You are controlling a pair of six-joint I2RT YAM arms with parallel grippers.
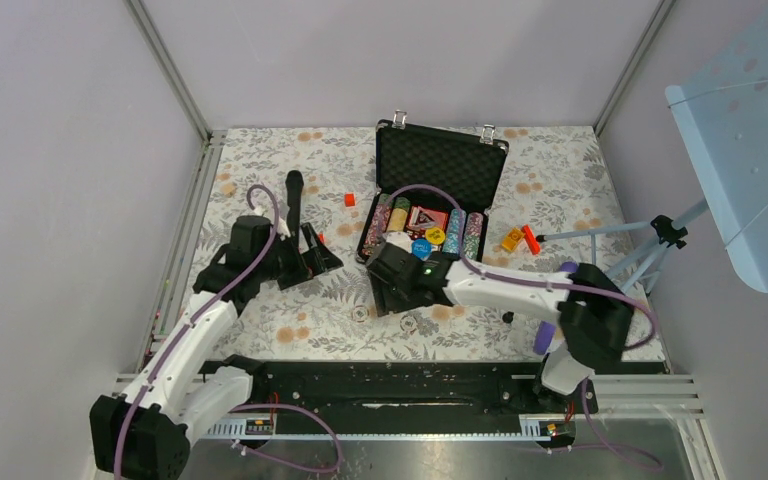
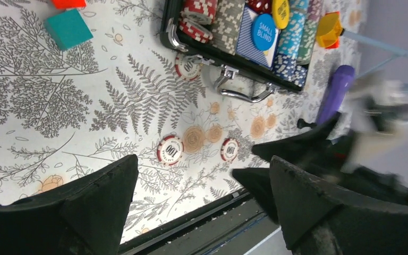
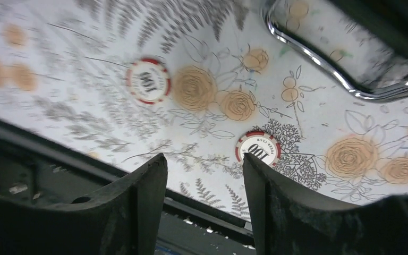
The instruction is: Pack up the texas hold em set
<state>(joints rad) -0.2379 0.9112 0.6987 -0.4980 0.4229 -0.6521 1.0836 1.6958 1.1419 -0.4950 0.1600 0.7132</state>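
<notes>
The right gripper point(image 3: 204, 162) hovered low over the table with its jaws part-open and empty. One loose chip point(image 3: 257, 148) lay just beyond its tips and a second chip point(image 3: 148, 80) farther left, both marked "100". The left gripper point(image 2: 202, 167), spread wide, held nothing. A third chip point(image 2: 187, 67) lay just beside the near edge of the briefcase point(image 1: 440, 160), which stood open at the far centre. Packing looked mostly done: chip rows point(image 2: 292, 37), a card deck point(image 2: 247, 45) and buttons sat inside — the blue button point(image 2: 263, 32) read "SMALL BLIND" — leaving three chips and the lid.
</notes>
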